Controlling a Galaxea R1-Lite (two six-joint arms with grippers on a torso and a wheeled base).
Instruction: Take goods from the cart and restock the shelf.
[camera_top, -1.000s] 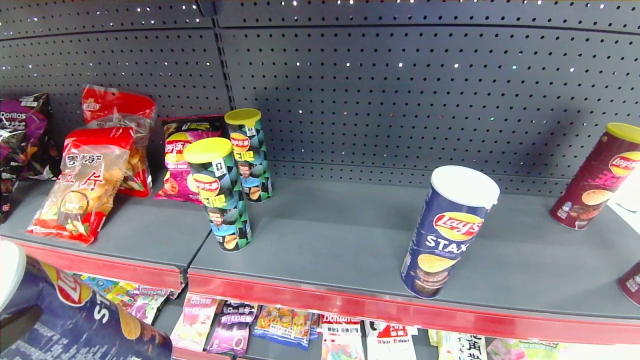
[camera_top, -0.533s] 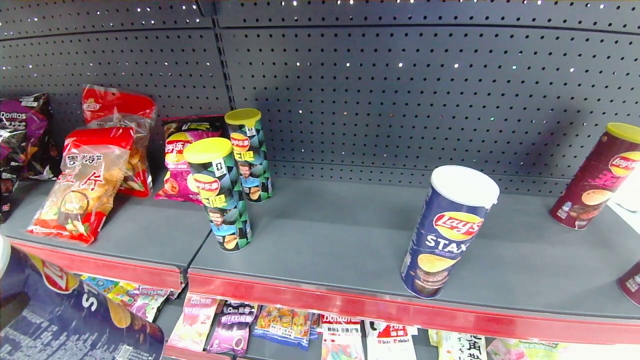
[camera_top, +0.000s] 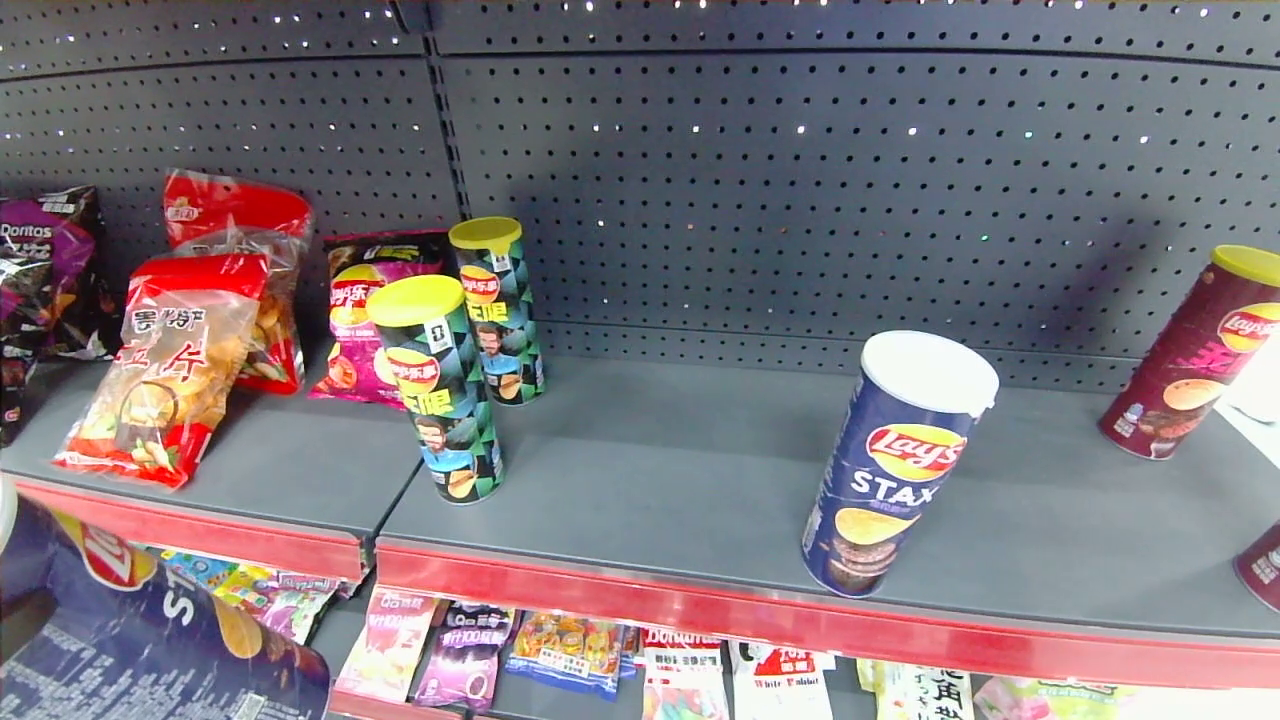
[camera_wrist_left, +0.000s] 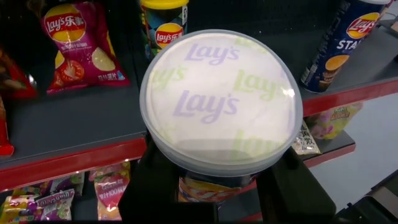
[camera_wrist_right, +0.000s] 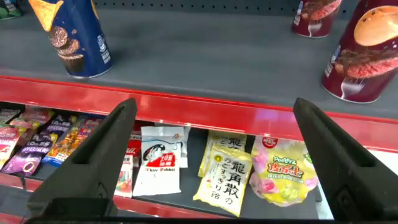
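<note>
Blue chip can is clenched by its sides in my left claw, low and left of the shelf, below its red edge. I think that grip lets me stand it beside its twin. My right claw gapes, holding nothing.

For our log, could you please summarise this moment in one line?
left pincer: shut on chip can, not yet shelved | right pincer: open

Brand logos show on the blue can, green cans and bags.
</note>
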